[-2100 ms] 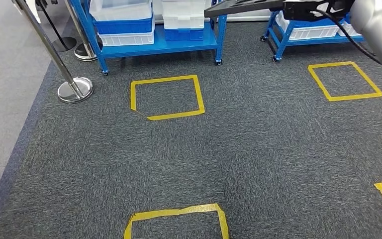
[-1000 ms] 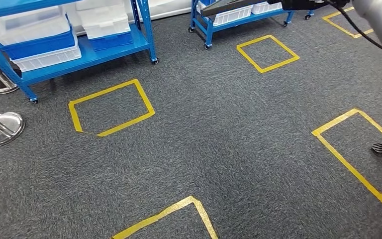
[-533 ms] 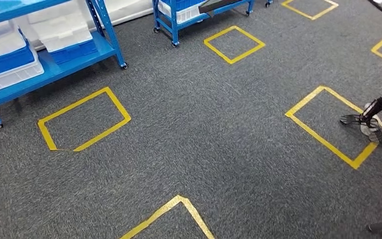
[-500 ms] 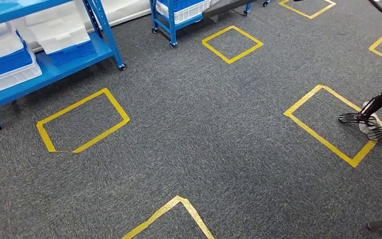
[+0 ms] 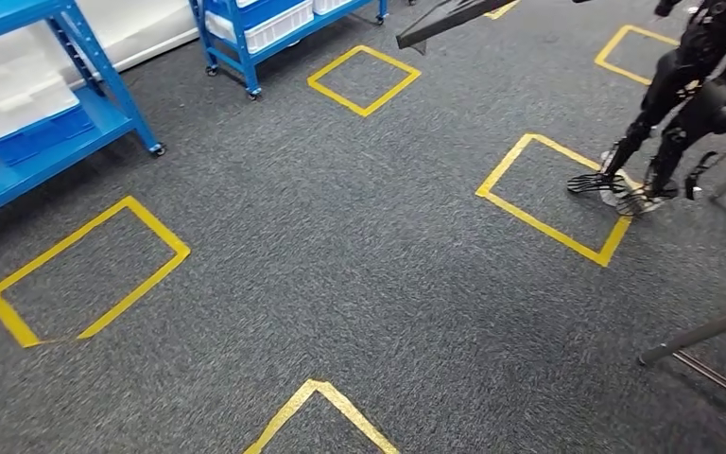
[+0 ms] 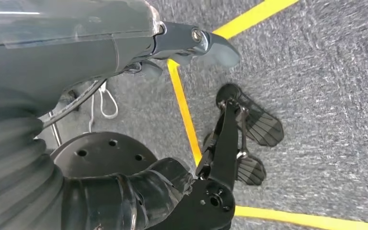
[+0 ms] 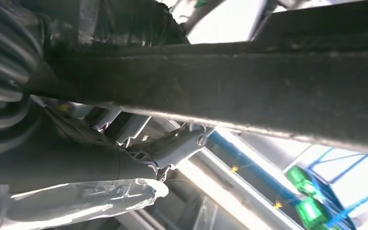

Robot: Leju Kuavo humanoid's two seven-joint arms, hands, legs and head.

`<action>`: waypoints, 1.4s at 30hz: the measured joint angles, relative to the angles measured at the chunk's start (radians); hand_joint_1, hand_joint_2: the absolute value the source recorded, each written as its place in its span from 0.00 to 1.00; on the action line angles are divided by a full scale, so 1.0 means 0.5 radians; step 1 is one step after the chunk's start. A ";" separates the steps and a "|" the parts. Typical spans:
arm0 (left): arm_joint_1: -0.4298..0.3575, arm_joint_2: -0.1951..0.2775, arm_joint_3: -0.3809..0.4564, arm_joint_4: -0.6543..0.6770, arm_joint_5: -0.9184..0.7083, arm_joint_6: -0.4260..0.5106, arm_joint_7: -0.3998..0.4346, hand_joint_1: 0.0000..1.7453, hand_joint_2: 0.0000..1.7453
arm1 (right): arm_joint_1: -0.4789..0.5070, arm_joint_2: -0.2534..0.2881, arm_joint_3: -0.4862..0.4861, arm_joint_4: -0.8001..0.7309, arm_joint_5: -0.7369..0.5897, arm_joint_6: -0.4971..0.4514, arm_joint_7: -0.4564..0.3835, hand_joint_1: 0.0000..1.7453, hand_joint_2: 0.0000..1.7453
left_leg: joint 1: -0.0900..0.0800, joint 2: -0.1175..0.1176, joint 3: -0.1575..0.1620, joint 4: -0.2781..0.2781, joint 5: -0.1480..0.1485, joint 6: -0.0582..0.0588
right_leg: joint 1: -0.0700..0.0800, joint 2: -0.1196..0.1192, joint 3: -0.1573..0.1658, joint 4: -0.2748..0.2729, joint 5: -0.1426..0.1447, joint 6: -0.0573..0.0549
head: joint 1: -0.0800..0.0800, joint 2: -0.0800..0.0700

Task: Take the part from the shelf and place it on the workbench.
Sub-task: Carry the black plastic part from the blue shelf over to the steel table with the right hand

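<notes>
- Fingers (image 7: 182, 143) of the right hand (image 7: 139, 153): a grey finger lies along the underside of the part (image 7: 249, 91) with a thin gap between them. The part's near end runs into the shadowed grasp, so the hand holds it there, though the contact itself is too dark to make out.
- Part again, from the head view (image 5: 449, 17): a long, dark, flat slab, carried in the air and tilted. In the picture it lies above and beyond the yellow tape square (image 5: 520, 203) on the carpet floor (image 5: 340, 246).
- Fingers (image 6: 215, 45) of the left hand (image 6: 124, 43): the index finger juts straight out and one dark fingertip peeps from under the cover. The others are hidden, so I cannot tell whether this hand is open or closed. Nothing shows in it.
- Black legged robot (image 5: 681, 104): stands with its feet at the far right corner of that tape square.
- Blue shelf (image 5: 57, 123): well to the left of the tape square, with white bins (image 5: 19, 99) on its low deck.
- Smaller blue shelf cart (image 5: 246, 28): beyond the tape square and to its left, also carrying a white bin.
</notes>
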 joint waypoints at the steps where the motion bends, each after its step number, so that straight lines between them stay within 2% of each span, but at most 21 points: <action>1: 0.001 -0.003 0.000 0.000 -0.001 -0.001 0.000 0.00 1.00 | -0.007 -0.008 0.004 -0.005 -0.004 0.004 0.000 1.00 1.00 | 0.001 0.030 0.006 -0.010 0.005 0.009 | 0.002 -0.076 -0.044 0.089 -0.051 0.003 | 0.003 0.000; 3: 0.002 -0.003 0.000 0.000 -0.002 -0.002 0.002 0.00 1.00 | -0.015 -0.014 0.013 -0.018 -0.014 0.012 0.000 1.00 1.00 | -0.006 0.089 0.008 -0.008 0.001 0.018 | -0.002 -0.185 -0.168 0.342 -0.160 0.015 | 0.007 0.000; 5: -0.001 -0.004 0.000 0.000 -0.002 -0.002 0.003 0.00 1.00 | -0.015 -0.018 0.021 -0.029 -0.018 0.019 -0.002 1.00 1.00 | -0.008 0.150 0.009 0.003 -0.013 0.017 | -0.016 -0.218 -0.228 0.464 -0.171 0.028 | 0.008 0.000; 9: -0.004 -0.010 0.000 0.000 -0.006 -0.004 0.013 0.00 1.00 | -0.032 -0.030 0.032 -0.059 -0.041 0.034 0.001 1.00 1.00 | -0.017 0.240 0.017 0.038 -0.055 -0.010 | -0.013 -0.328 -0.012 0.055 0.025 0.024 | 0.007 0.000; 11: -0.006 -0.013 0.000 0.000 -0.013 -0.004 0.019 0.00 1.00 | -0.040 -0.042 0.038 -0.081 -0.068 0.043 0.003 1.00 1.00 | -0.028 0.276 0.020 0.043 -0.068 -0.032 | 0.007 -0.356 0.026 -0.035 0.036 0.005 | 0.007 0.000; 13: -0.008 -0.016 0.000 0.000 -0.018 -0.005 0.021 0.00 1.00 | -0.041 -0.059 0.042 -0.099 -0.088 0.050 0.007 1.00 1.00 | -0.029 0.303 0.024 0.041 -0.078 -0.052 | 0.007 -0.309 0.020 -0.043 0.046 -0.016 | 0.007 0.000; 15: -0.006 -0.018 0.000 0.000 -0.019 -0.005 0.021 0.00 1.00 | -0.045 -0.072 0.043 -0.116 -0.094 0.052 0.014 1.00 1.00 | -0.018 0.232 0.007 0.091 -0.129 -0.070 | -0.003 -0.264 0.020 -0.057 0.056 -0.038 | 0.006 0.000; 17: 0.000 -0.018 0.000 0.000 -0.021 -0.007 0.021 0.00 1.00 | -0.045 -0.075 0.046 -0.135 -0.112 0.052 0.030 1.00 1.00 | -0.010 0.115 -0.076 0.287 -0.247 -0.078 | -0.006 -0.216 0.021 -0.064 0.061 -0.053 | 0.005 0.000; 19: 0.005 -0.018 0.000 0.000 -0.024 -0.008 0.020 0.00 1.00 | -0.038 -0.076 0.051 -0.151 -0.160 0.052 0.059 1.00 1.00 | -0.009 0.074 -0.190 0.530 -0.340 -0.078 | 0.000 -0.161 0.019 -0.062 0.061 -0.060 | 0.005 0.000; 20: 0.006 -0.018 0.000 0.000 -0.026 -0.009 0.020 0.00 1.00 | -0.034 -0.078 0.052 -0.157 -0.190 0.051 0.076 1.00 1.00 | -0.010 0.069 -0.222 0.586 -0.339 -0.075 | 0.003 -0.130 0.018 -0.060 0.061 -0.061 | 0.005 0.000; 21: 0.005 -0.018 0.000 0.000 -0.030 -0.010 0.020 0.00 1.00 | -0.031 -0.082 0.053 -0.163 -0.219 0.048 0.095 1.00 1.00 | -0.009 0.067 -0.223 0.572 -0.301 -0.071 | 0.005 -0.099 0.018 -0.057 0.061 -0.061 | 0.005 0.000; 23: 0.003 -0.018 0.000 0.000 -0.037 -0.012 0.020 0.00 1.00 | -0.029 -0.097 0.053 -0.177 -0.284 0.036 0.138 1.00 1.00 | -0.009 0.034 -0.141 0.360 -0.157 -0.056 | 0.006 -0.041 0.018 -0.047 0.060 -0.059 | 0.005 0.000; 25: 0.002 -0.015 0.001 0.000 -0.042 -0.014 0.020 0.00 1.00 | -0.027 -0.122 0.053 -0.188 -0.351 0.021 0.180 1.00 1.00 | -0.005 -0.063 -0.046 0.143 -0.067 -0.043 | 0.004 0.010 0.010 -0.040 0.061 -0.051 | 0.006 0.000; 27: 0.000 -0.013 0.002 0.000 -0.043 -0.014 0.020 0.00 1.00 | -0.018 -0.147 0.052 -0.196 -0.392 0.010 0.202 1.00 1.00 | -0.007 -0.111 -0.011 0.079 -0.062 -0.037 | -0.008 0.057 -0.005 -0.044 0.074 -0.027 | 0.006 0.000; 29: -0.007 -0.014 0.003 0.000 -0.044 -0.014 0.019 0.00 1.00 | -0.007 -0.180 0.052 -0.204 -0.410 0.004 0.212 1.00 1.00 | -0.008 -0.062 0.002 0.051 -0.047 -0.022 | -0.016 0.085 -0.013 -0.057 0.090 0.002 | 0.006 0.000; 31: -0.011 -0.014 0.003 0.000 -0.048 -0.015 0.017 0.00 1.00 | -0.005 -0.223 0.051 -0.215 -0.446 -0.012 0.240 1.00 1.00 | -0.004 0.000 0.018 0.012 -0.024 0.005 | -0.008 -0.022 -0.041 -0.005 0.050 0.021 | 0.010 0.000; 33: -0.010 -0.012 0.004 0.000 -0.056 -0.018 0.014 0.00 1.00 | 0.003 -0.258 0.047 -0.231 -0.507 -0.052 0.279 1.00 1.00 | -0.010 0.060 0.025 -0.005 -0.015 0.021 | -0.007 -0.167 -0.135 0.203 -0.066 0.036 | 0.014 0.000; 36: -0.015 -0.012 0.004 0.000 -0.071 -0.024 0.012 0.00 1.00 | 0.044 -0.327 0.040 -0.271 -0.588 -0.108 0.307 1.00 1.00 | -0.017 0.147 0.026 -0.003 -0.023 0.025 | -0.025 -0.215 -0.266 0.492 -0.160 0.061 | 0.014 0.000; 37: -0.019 -0.012 0.004 0.000 -0.076 -0.027 0.011 0.00 1.00 | 0.055 -0.355 0.039 -0.288 -0.604 -0.115 0.312 1.00 1.00 | -0.017 0.172 0.029 0.000 -0.028 0.024 | -0.029 -0.223 -0.242 0.452 -0.123 0.065 | 0.014 0.000; 39: -0.024 -0.014 0.004 0.000 -0.086 -0.030 0.007 0.00 1.00 | 0.068 -0.409 0.039 -0.322 -0.618 -0.125 0.323 1.00 1.00 | -0.018 0.212 0.034 0.010 -0.044 0.014 | -0.029 -0.286 -0.105 0.196 -0.006 0.064 | 0.014 0.000; 42: -0.029 -0.018 0.004 0.000 -0.099 -0.032 -0.005 0.00 1.00 | 0.077 -0.475 0.040 -0.372 -0.621 -0.149 0.336 1.00 1.00 | -0.031 0.261 0.039 0.027 -0.074 -0.018 | 0.008 -0.374 0.024 -0.057 0.060 0.026 | 0.013 0.000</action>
